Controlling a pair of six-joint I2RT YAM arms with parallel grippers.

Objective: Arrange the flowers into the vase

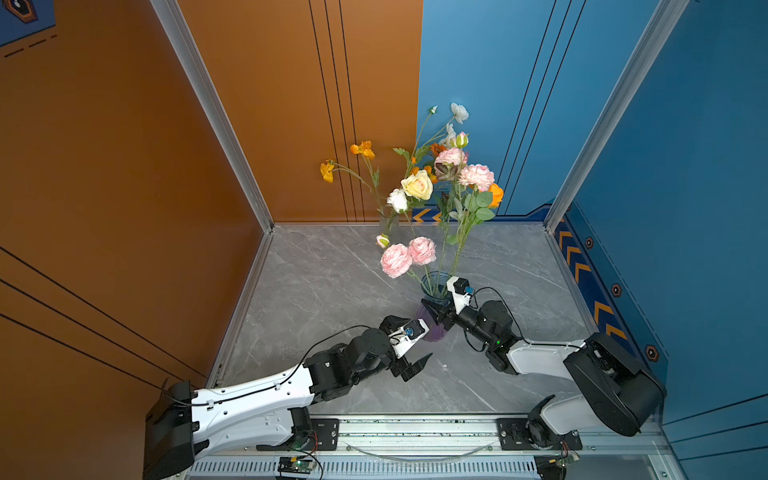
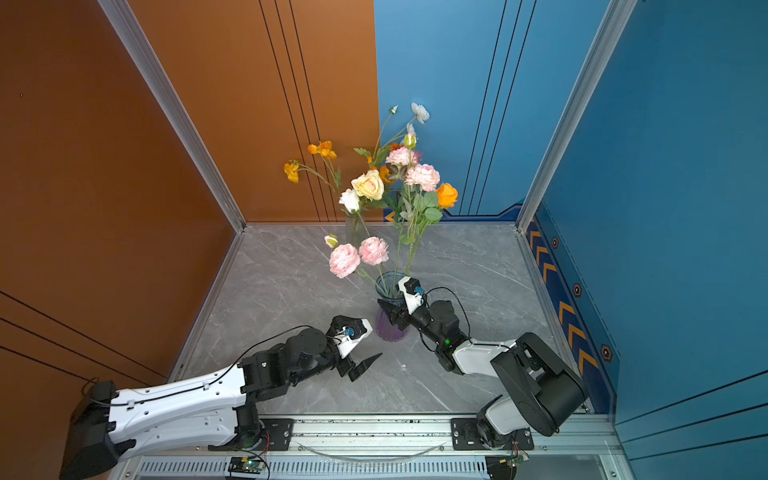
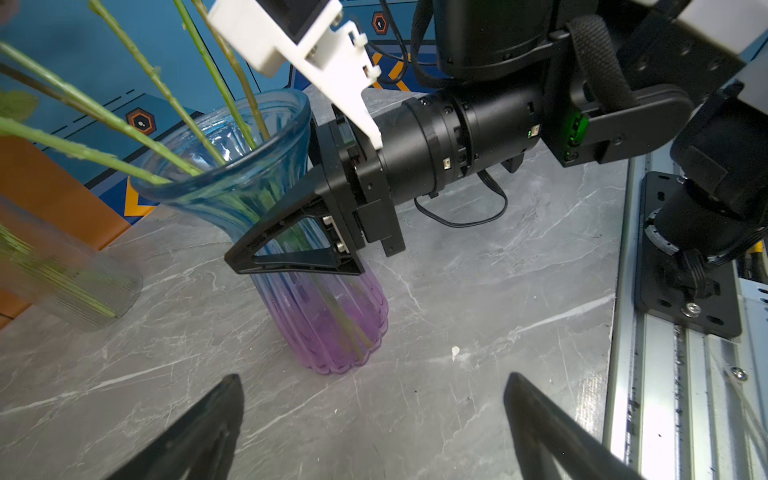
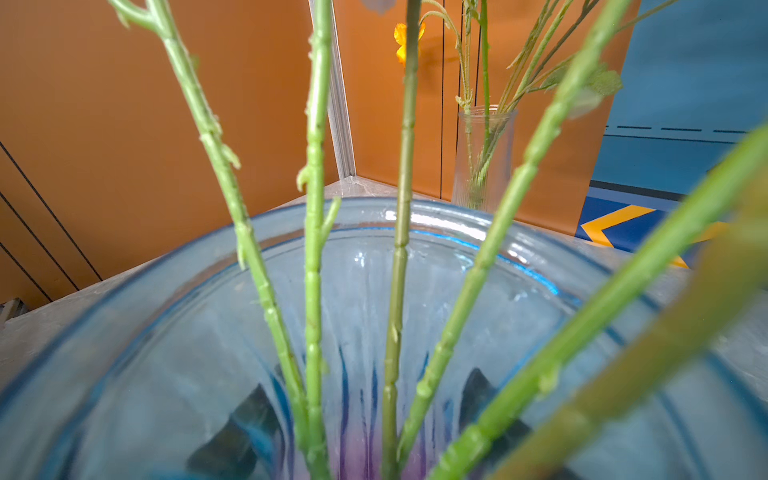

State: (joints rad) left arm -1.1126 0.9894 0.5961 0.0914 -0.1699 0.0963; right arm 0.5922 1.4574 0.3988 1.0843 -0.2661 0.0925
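A ribbed vase, blue at the top and purple at the base, stands mid-table in both top views. Several flowers stand in it, with pink blooms and green stems. My right gripper straddles the vase's narrow waist. One finger lies along the glass, and both fingers show through it in the right wrist view. They press on the vase. My left gripper hangs open and empty just in front of the vase's base, pointing towards it.
A clear ribbed vase at the back wall holds orange, white and cream flowers. Orange and blue walls enclose the grey marble table. A metal rail with both arm bases runs along the front edge.
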